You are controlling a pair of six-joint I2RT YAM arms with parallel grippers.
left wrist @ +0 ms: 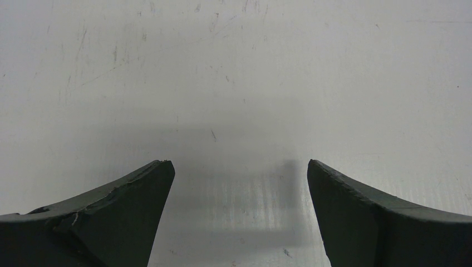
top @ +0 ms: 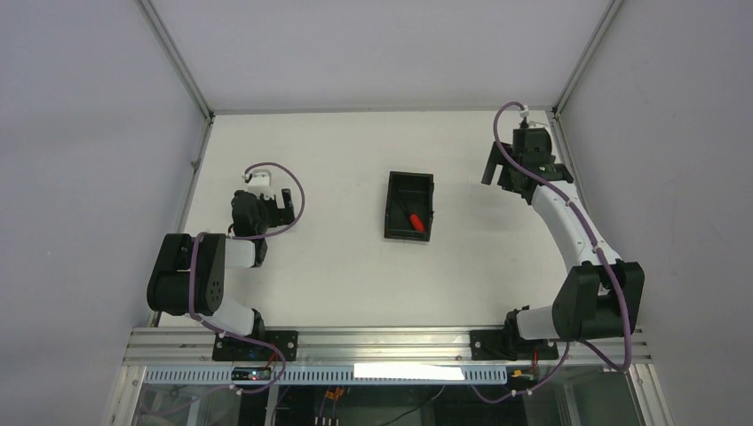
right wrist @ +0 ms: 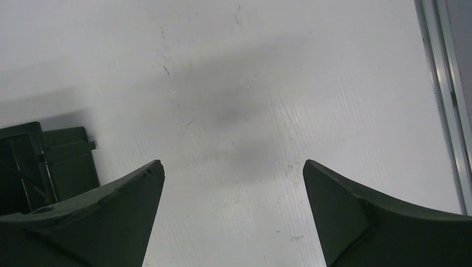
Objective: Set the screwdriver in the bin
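We judge the short red-handled screwdriver (top: 415, 220) inside the black plastic rectangular bin (top: 411, 175) light, stiff, handle-grippable; left fingers (left wrist: 111, 214), right fingers (right wrist: 100, 219) spread wide.

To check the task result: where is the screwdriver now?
In the top view, the screwdriver lies inside the bin, at its near end; the bin sits about midway between left and right.

Soft, even light falls from above and the white table (top: 337, 160) is bright everywhere. In both wrist views the dark fingers (left wrist: 111, 222) are a little blurred and throw faint grey shadows.
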